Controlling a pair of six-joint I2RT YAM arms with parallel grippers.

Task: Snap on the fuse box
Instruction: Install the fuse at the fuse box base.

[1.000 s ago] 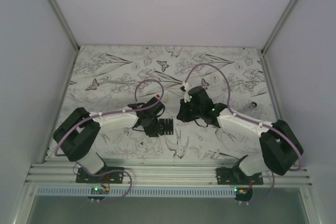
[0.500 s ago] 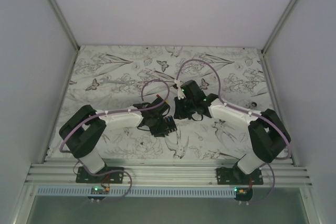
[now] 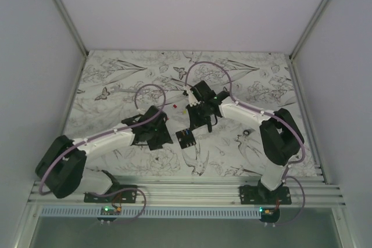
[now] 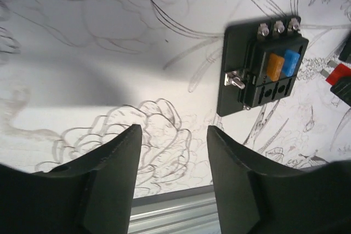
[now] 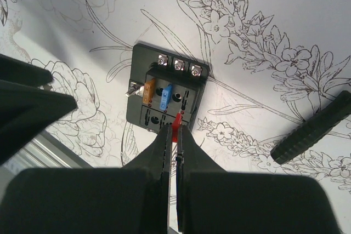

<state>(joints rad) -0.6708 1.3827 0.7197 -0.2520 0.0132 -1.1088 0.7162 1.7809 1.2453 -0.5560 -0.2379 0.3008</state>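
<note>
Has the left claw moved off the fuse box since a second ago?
Yes. In the top view the left claw has pulled back leftward. It sat against the fuse box before, and now bare printed table shows between them.

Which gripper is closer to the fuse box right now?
Right. The right gripper, shut on a red fuse, has its tips at the edge of the fuse box. The left gripper is open, off to one side, with table showing between.
</note>
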